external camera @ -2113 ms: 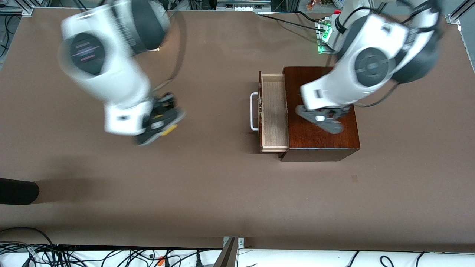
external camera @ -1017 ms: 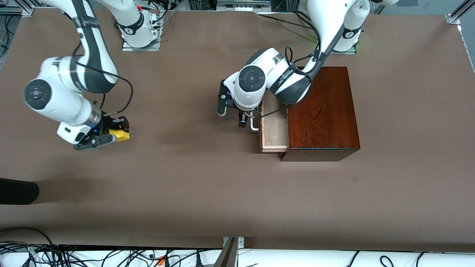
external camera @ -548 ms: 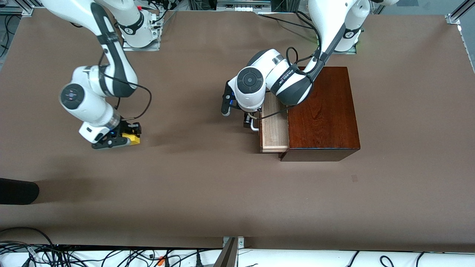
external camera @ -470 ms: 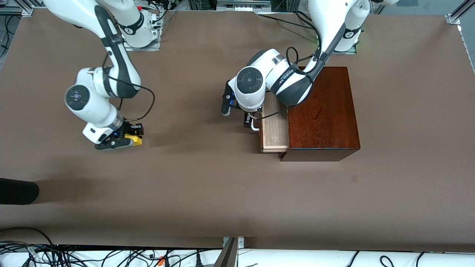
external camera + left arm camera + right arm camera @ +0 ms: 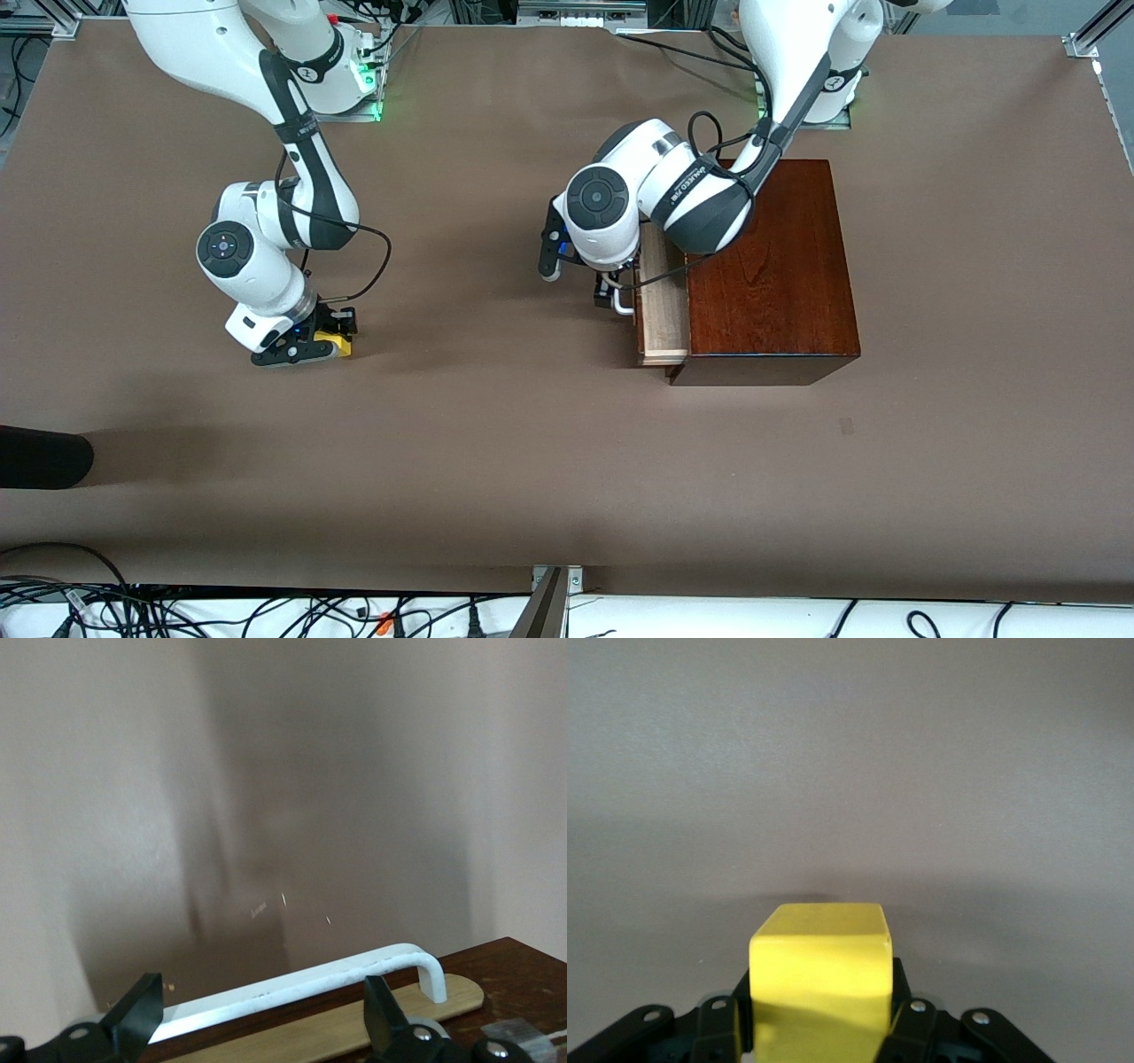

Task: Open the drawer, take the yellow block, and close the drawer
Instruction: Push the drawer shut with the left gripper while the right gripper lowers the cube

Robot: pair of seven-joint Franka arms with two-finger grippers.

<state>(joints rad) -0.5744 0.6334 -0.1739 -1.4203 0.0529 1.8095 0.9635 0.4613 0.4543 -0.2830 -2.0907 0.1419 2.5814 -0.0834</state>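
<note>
The dark reddish-brown wooden box (image 5: 771,275) stands toward the left arm's end of the table. Its drawer (image 5: 663,306) is out by a narrow strip of pale wood. My left gripper (image 5: 576,279) is open, right in front of the drawer's white handle (image 5: 625,301). In the left wrist view the handle (image 5: 301,988) runs across between the spread fingers (image 5: 140,1019) of that gripper (image 5: 261,1028). My right gripper (image 5: 306,346) is shut on the yellow block (image 5: 337,344), low over the table toward the right arm's end. The block (image 5: 819,966) fills the right gripper (image 5: 819,1028) between its black fingers.
Bare brown tabletop (image 5: 496,425) lies between the two grippers. A dark rounded object (image 5: 40,456) pokes in at the table edge, nearer to the front camera at the right arm's end. Cables run along the table's front edge (image 5: 266,611).
The drawer has slid partway into the box, with the left gripper following at its handle. The right arm has carried the yellow block lower.
</note>
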